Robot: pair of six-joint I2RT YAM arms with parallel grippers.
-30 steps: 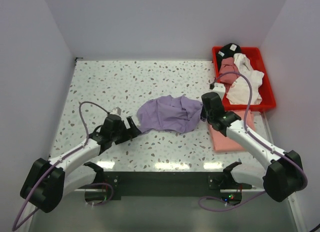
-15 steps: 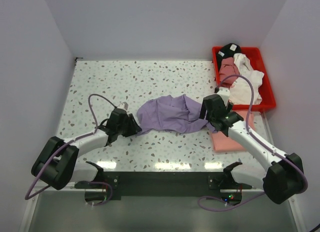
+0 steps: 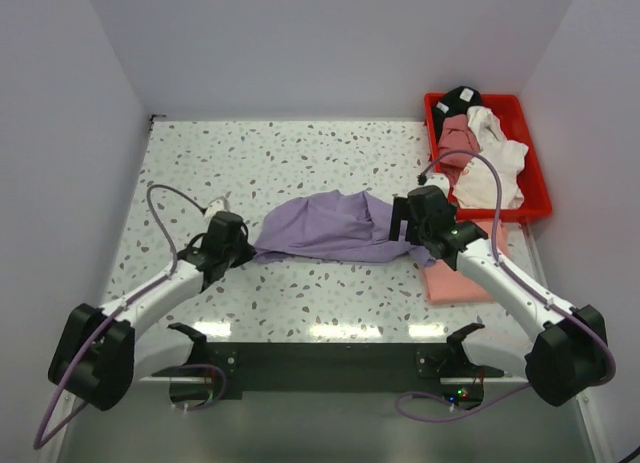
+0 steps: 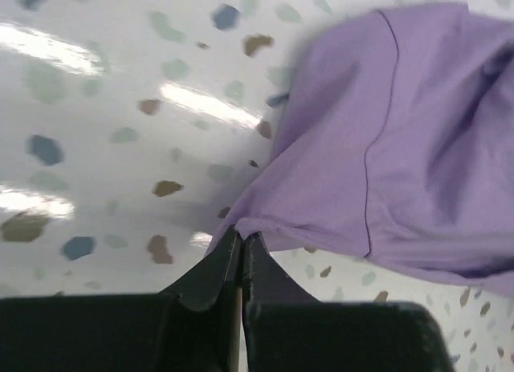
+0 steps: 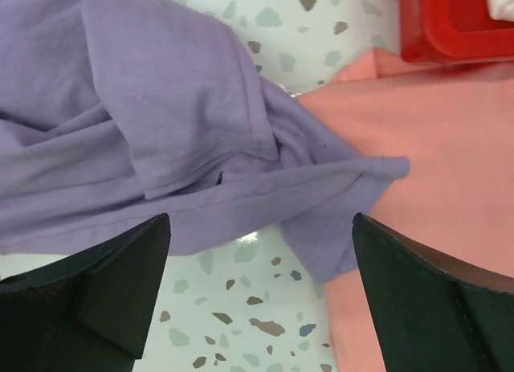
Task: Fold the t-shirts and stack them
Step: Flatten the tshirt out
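The purple shirt [image 3: 325,228] lies rumpled at the middle of the table [image 3: 250,163], drawn out into a point toward 8 o'clock. At that point the left gripper [image 3: 243,251] has its jaws pressed together on the shirt's corner; in the left wrist view the cloth's edge runs right into the closed tips. At the shirt's 3 o'clock end the right gripper [image 3: 405,223] stands over the cloth with its jaws wide apart, holding nothing; its wrist view shows a purple fold lying between the two fingers [image 5: 104,267]. That end of the purple shirt overlaps the edge of the pink shirt [image 3: 465,273], which lies flat on the table at 4 o'clock from it. The bin [image 3: 538,183] sits at 2 o'clock, in the table's far right corner, just beyond the pink shirt, and holds a white shirt [image 3: 490,163], a rose shirt [image 3: 458,138] and a black shirt [image 3: 460,98] in a loose heap.
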